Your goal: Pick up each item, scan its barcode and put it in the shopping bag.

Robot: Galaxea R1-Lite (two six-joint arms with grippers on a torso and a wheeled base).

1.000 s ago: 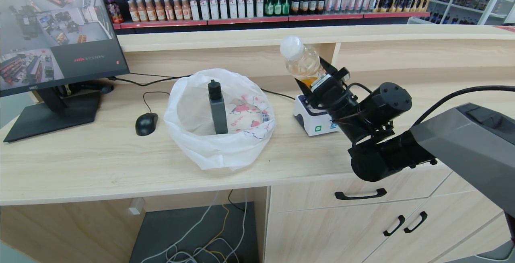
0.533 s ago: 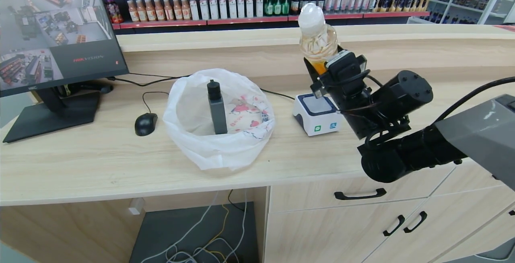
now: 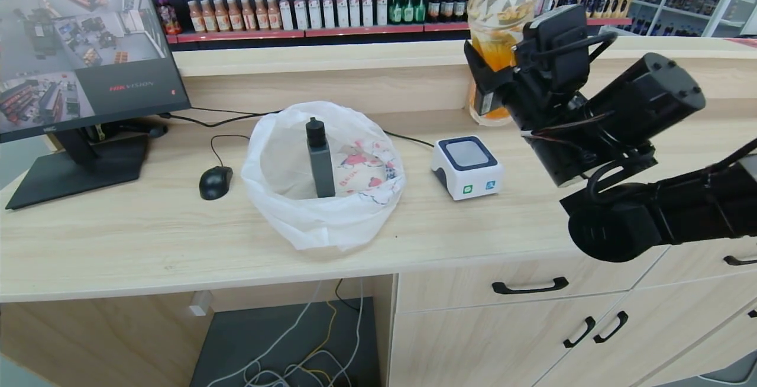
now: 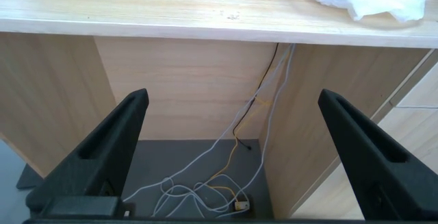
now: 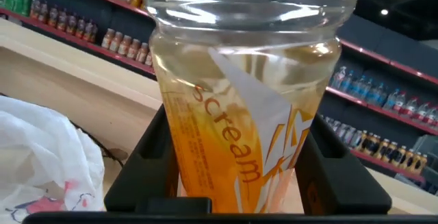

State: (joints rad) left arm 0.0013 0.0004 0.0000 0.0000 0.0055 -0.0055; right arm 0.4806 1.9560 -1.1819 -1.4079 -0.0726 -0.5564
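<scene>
Black left gripper (image 4: 233, 101) hangs spread wide in front of the counter (image 3: 118, 239), whose top bears the shopping bag (image 3: 319, 227), then the scanner (image 3: 467, 168), and farther back the right gripper (image 3: 501, 64) clenches an upright orange drink bottle (image 3: 500, 14).

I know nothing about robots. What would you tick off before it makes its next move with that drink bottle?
1. Right pincer shut on the drink bottle: ok.
2. Bottle held upright, off the counter: ok.
3. Scanner window uncovered: ok.
4. Barcode turned toward the scanner: cannot tell.
5. Shopping bag mouth open, space beside the grey bottle in it: ok.
6. Left pincer open, in front of the counter, out of the way: ok.
</scene>
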